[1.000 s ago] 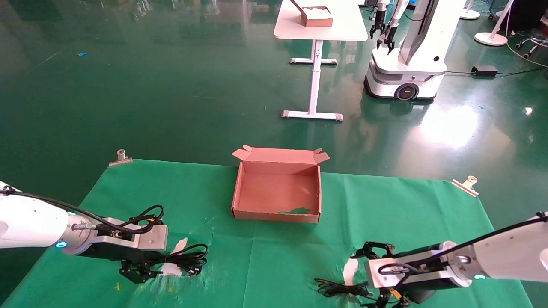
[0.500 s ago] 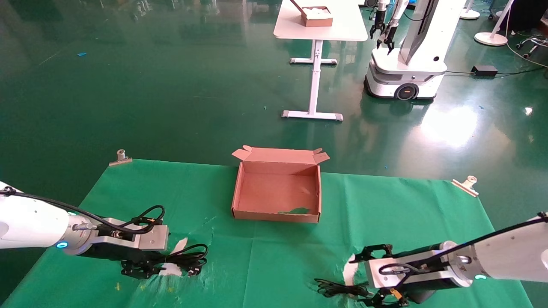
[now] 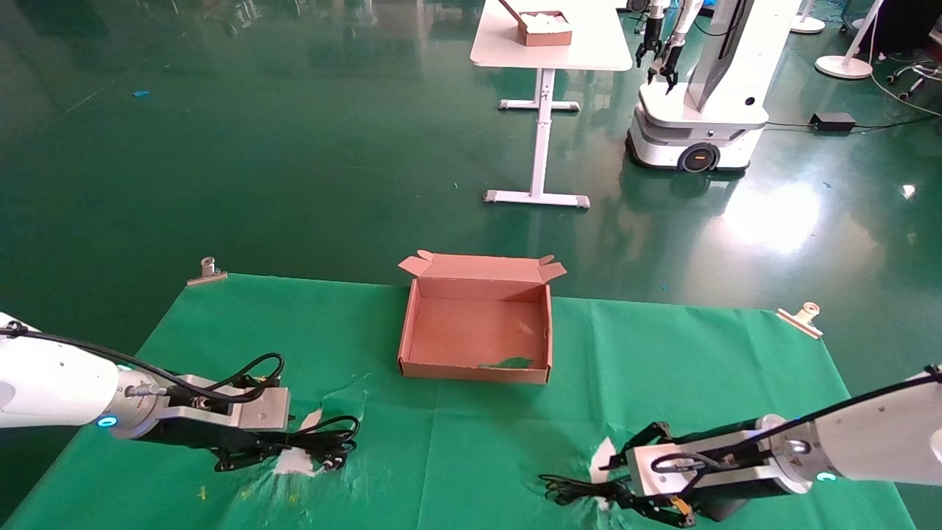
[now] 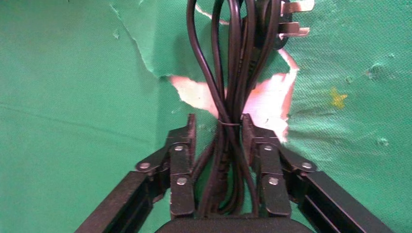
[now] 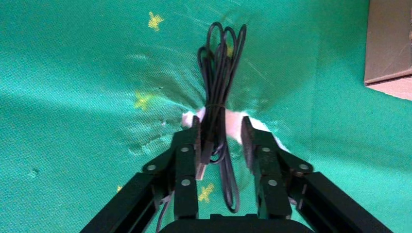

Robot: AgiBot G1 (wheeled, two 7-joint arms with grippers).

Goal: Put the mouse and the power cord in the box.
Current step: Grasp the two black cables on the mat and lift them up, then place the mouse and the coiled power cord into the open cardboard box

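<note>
I've got the left end effector [image 4: 217, 141] straddling the power cord [image 4: 228, 73] at its tie, fingers not clamped yet. The right end effector [image 5: 219, 138] brackets the mouse cable [image 5: 218, 87] likewise, mouse itself hidden. The box [image 3: 477, 324] sits open mid-worktop.

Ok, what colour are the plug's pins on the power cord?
Bare silver metal, on a black plug head of the power cord; the left wrist view shows them best.

Torn green cloth [image 3: 471, 442], clips [image 3: 207, 271], perhaps tape.
</note>
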